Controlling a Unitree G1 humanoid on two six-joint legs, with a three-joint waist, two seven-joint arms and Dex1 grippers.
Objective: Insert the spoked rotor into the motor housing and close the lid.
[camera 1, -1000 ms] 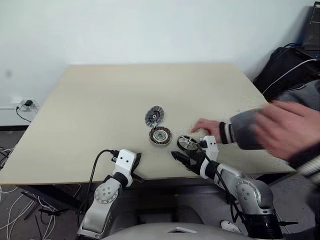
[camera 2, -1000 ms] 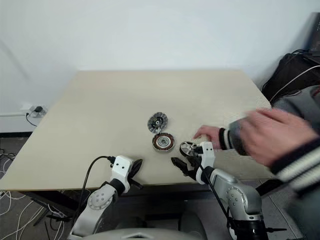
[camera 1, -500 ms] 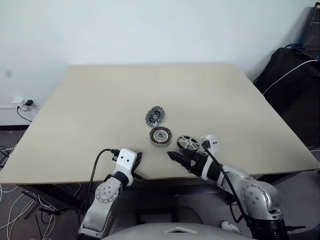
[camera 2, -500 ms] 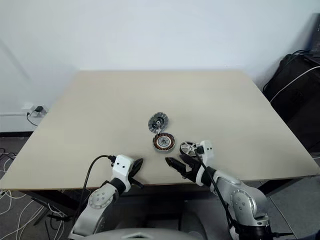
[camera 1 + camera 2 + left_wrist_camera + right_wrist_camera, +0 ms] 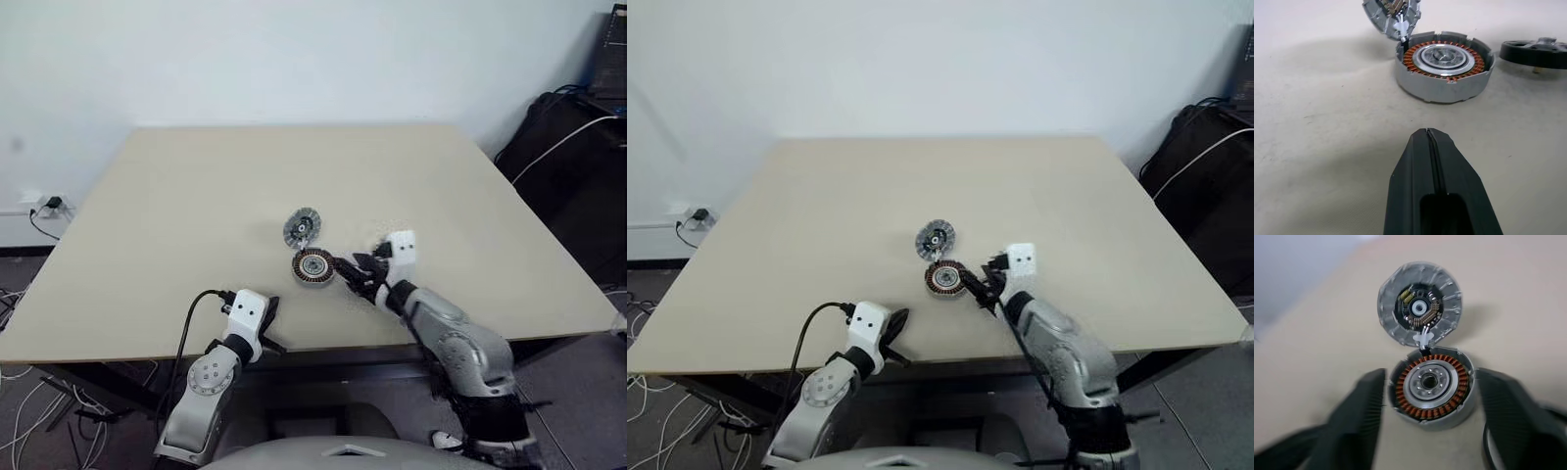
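Observation:
The motor housing (image 5: 313, 265), a grey cup with copper windings, sits near the table's front middle. Just behind it lies the lid (image 5: 303, 225), holed dark-centred face up, joined to the housing by a short white lead (image 5: 1422, 339). My right gripper (image 5: 345, 272) is open beside the housing's right side; in the right wrist view its fingers (image 5: 1359, 421) frame the housing (image 5: 1430, 382) with nothing held. The spoked rotor (image 5: 1540, 51) lies flat to the right of the housing, under my right hand. My left gripper (image 5: 1427, 133) is shut and empty, near the front edge, short of the housing.
The beige table (image 5: 196, 196) has wide bare room to the left and behind the parts. A black bag (image 5: 568, 147) with a white cable sits off the table's right side. Cables are on the floor at the left, below a wall socket.
A person's hand and sleeve left the table on the right. My right gripper moved forward and left over the rotor toward the housing, rolled, and its fingers narrowed. The left arm stayed still.

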